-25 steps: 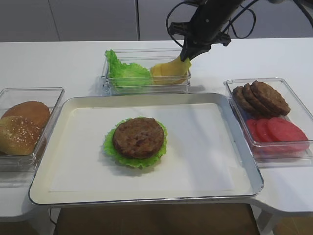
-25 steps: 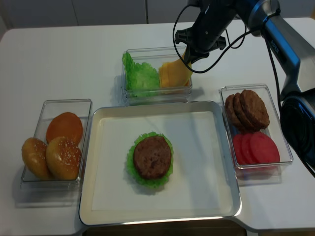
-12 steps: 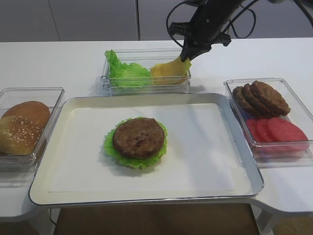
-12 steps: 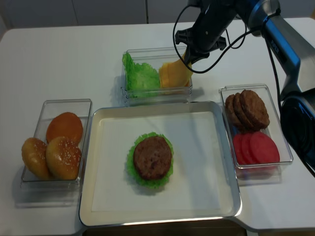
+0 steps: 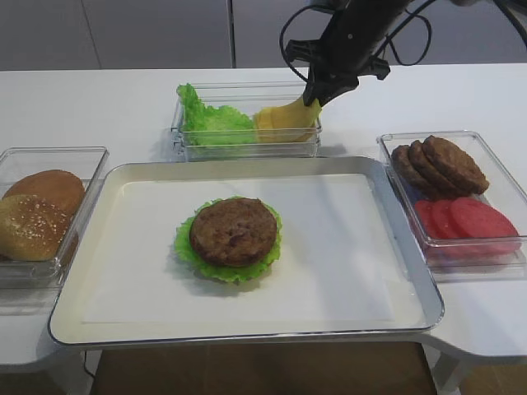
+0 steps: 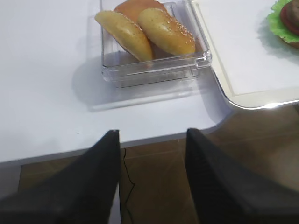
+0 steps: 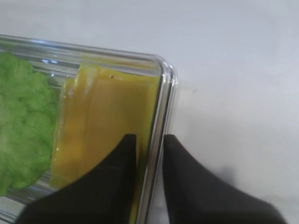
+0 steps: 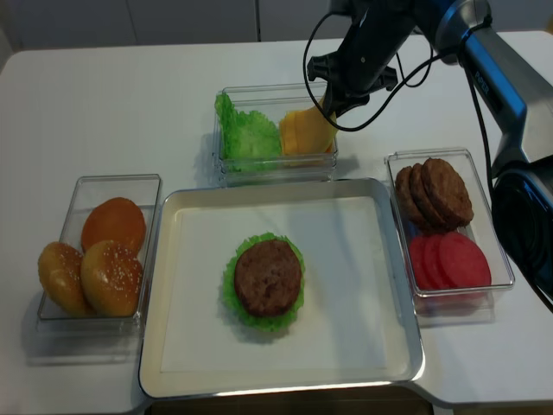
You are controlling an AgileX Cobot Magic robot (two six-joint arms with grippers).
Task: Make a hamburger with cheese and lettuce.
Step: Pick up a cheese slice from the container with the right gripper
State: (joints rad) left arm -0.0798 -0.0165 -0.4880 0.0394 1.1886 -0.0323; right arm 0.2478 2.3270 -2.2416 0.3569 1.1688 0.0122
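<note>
Overhead, the right gripper (image 5: pixel 313 95) hangs at the far bin's (image 5: pixel 247 148) right end, above the cheese (image 5: pixel 284 122). Only its wrist view shows the jaws slightly apart, straddling the bin wall, one finger (image 7: pixel 114 179) against the cheese. The hamburger (image 5: pixel 229 237) sits mid-tray. The left gripper's (image 6: pixel 152 154) jaws stand apart near the buns (image 6: pixel 145 30).

From where I stand, no writing, label, brand, number or sign can be read on anything in any of the views.
</note>
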